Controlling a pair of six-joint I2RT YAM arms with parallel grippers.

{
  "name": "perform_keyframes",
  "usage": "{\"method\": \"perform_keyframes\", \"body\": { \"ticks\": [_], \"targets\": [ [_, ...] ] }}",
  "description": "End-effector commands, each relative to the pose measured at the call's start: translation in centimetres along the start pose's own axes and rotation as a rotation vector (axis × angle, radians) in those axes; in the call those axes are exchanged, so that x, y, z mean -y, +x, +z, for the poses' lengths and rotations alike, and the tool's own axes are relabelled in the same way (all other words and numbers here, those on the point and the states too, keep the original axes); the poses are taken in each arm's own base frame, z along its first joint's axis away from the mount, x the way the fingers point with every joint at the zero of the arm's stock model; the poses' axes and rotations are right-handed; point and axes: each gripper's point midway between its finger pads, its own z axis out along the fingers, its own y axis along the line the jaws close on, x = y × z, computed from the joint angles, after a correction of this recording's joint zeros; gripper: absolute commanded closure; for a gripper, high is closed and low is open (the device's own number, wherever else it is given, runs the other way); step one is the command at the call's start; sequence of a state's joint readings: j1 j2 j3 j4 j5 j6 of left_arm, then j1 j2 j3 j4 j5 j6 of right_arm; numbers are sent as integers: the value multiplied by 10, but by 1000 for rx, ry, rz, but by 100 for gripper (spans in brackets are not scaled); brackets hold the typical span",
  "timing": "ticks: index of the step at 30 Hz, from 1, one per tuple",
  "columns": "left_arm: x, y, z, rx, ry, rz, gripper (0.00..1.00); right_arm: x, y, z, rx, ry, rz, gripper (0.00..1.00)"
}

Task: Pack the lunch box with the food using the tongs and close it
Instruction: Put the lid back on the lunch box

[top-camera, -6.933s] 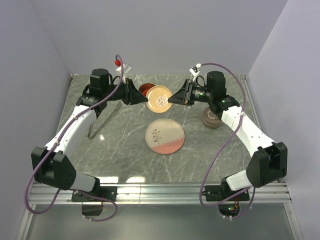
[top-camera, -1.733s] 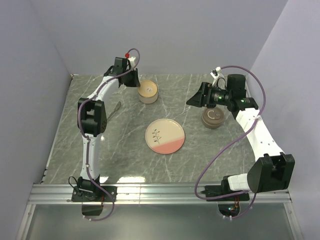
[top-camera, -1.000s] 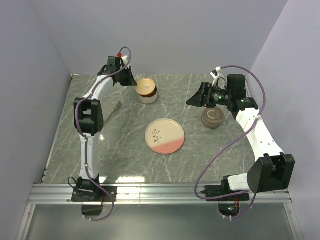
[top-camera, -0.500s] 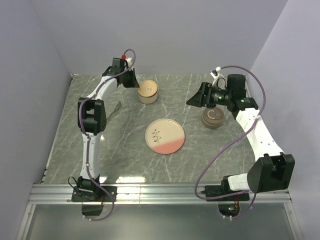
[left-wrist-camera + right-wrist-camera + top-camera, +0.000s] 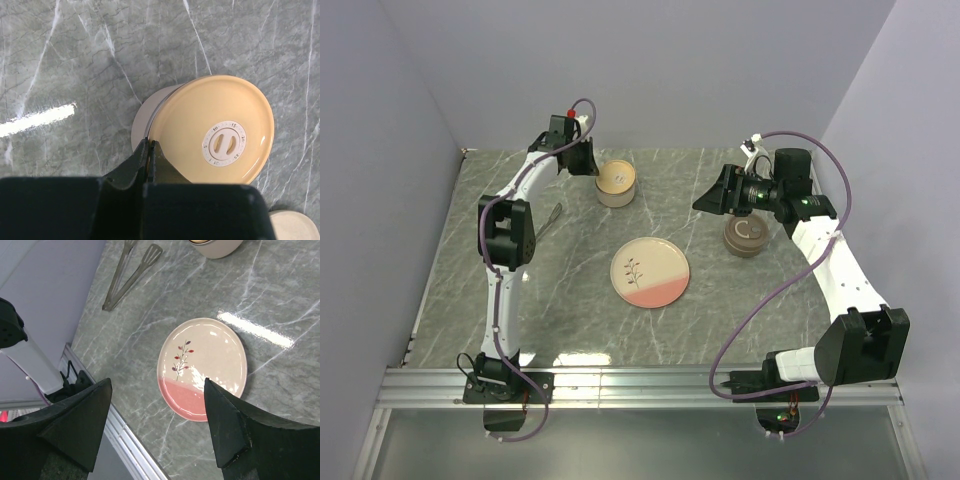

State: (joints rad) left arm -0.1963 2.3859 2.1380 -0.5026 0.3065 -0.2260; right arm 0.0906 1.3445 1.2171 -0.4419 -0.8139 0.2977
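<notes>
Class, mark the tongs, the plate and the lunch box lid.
tongs point(image 5: 151, 252): right wrist view, flat tip.
plate point(image 5: 202, 369): right wrist view, centre.
lunch box lid point(image 5: 200, 114): left wrist view, cream top.

From above, the left arm point(image 5: 503, 232) hides most of the tongs point(image 5: 552, 214).

Left pincer point(image 5: 149, 146), black, its two fingers pressed flat together, tips at the near rim of a pale yellow lid point(image 5: 200, 115). The lid, with a small numbered dial point(image 5: 224, 143) ahead and to the right, covers a round white lunch box point(image 5: 141, 120) on the grey marbled counter point(image 5: 75, 50).
</notes>
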Motion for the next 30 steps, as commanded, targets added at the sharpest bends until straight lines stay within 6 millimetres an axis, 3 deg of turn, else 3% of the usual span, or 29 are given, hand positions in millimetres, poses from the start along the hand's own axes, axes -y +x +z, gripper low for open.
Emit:
{"method": "perform_keyframes", "body": {
  "ticks": [1, 13, 30],
  "targets": [
    [12, -33, -22, 77, -4, 42, 100, -5, -7, -4, 30, -22, -29, 19],
    [20, -50, -37, 111, -6, 69, 100, -5, -4, -2, 24, -28, -22, 19],
    [19, -37, -33, 43, -60, 127, 100, -5, -3, -1, 18, -34, -12, 20]
  ]
}}
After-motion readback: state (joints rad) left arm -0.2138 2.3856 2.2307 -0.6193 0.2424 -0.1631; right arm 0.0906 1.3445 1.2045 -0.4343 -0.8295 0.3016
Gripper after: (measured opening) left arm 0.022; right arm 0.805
